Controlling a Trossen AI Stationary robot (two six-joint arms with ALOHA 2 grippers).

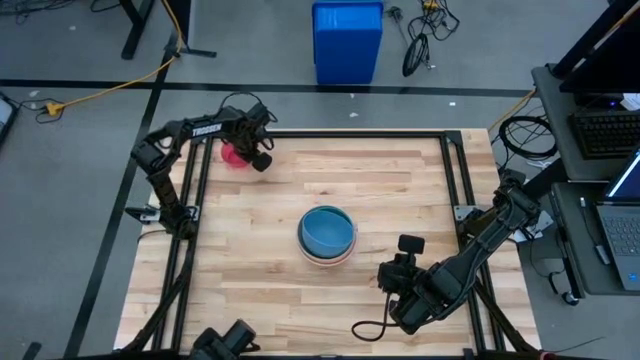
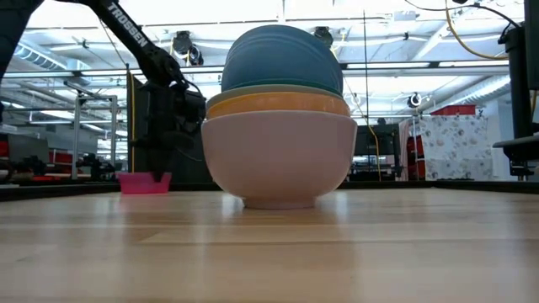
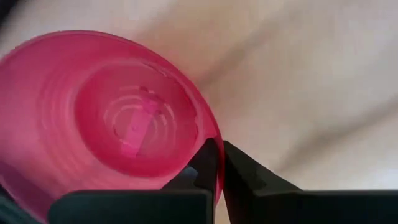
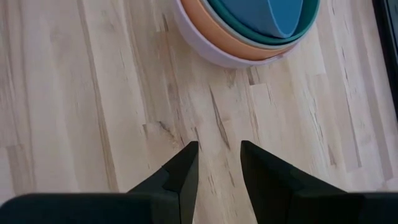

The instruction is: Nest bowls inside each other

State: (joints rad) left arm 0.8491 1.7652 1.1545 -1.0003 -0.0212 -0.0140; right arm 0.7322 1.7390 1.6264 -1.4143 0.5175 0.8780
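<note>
Mostly done from the high view: nested stack (image 1: 327,236) mid-table with blue bowl (image 1: 325,230) on top, small magenta bowl (image 1: 234,156) alone at the far left corner under the left gripper (image 1: 256,157), right gripper (image 1: 402,272) parked near the stack. Low view: stack (image 2: 278,160) showing pale peach, orange, teal, blue layers, magenta bowl (image 2: 144,182) on the table well apart, so one nesting judged left. Left wrist: fingers (image 3: 211,163) pinched together on the magenta bowl's (image 3: 93,118) rim; right wrist: right gripper (image 4: 219,163) spread, empty, hovering over bare wood beside the stack (image 4: 249,31).
</note>
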